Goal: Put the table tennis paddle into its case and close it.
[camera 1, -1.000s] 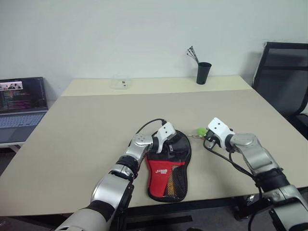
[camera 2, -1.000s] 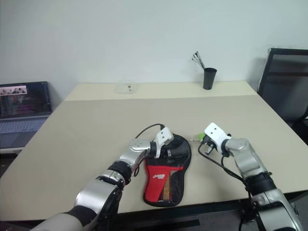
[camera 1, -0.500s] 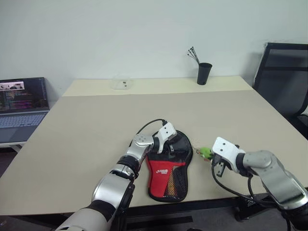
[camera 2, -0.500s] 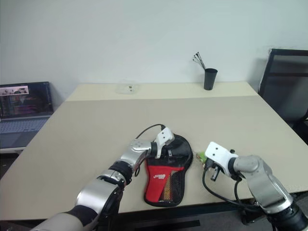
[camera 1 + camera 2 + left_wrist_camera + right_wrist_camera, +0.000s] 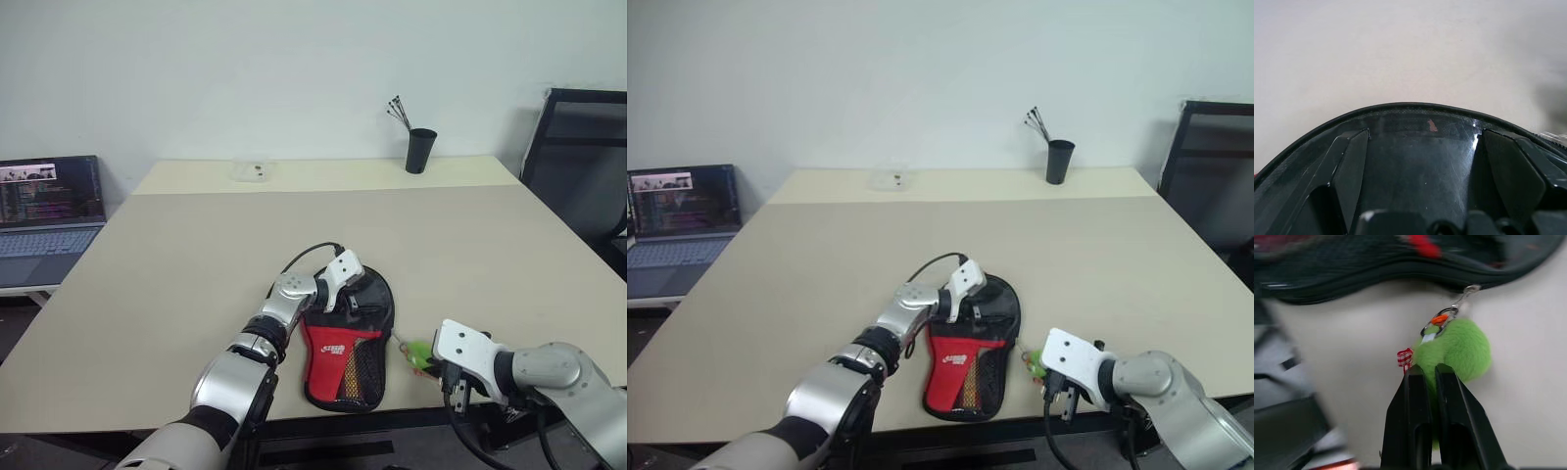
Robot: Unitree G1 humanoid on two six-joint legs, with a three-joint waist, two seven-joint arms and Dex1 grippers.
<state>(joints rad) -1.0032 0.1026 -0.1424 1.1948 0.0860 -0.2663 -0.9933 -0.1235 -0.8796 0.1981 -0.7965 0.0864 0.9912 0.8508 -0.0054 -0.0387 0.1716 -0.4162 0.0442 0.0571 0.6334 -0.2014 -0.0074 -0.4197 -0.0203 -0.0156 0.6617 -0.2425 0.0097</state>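
Though unreadable, case (image 5: 345, 343) logo white.

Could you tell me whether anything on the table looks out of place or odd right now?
Nothing looks damaged or spilled. The only unusual item is a fluffy green charm clipped to the case zipper, pinched in the right gripper.

— Where does the case (image 5: 348, 338) sit?

— On the table (image 5: 196, 255), near its front edge, round end pointing away from the robot. The left gripper (image 5: 343, 294) rests over that round end, its fingers (image 5: 1349, 166) spread on top of it.

— And to the right of it?

— A small plush charm (image 5: 1459, 347) on a clip, just beside the case's right edge, joined to the rim. The right gripper (image 5: 1431, 377) is pinched on it, close to the table's front edge.

— Farther back?

— A cup of sticks (image 5: 417, 149) at the far edge, right of centre; a small clear box (image 5: 253, 171) far left of it. A laptop (image 5: 49, 211) stands off the table's left side, a chair (image 5: 578, 147) off its right.
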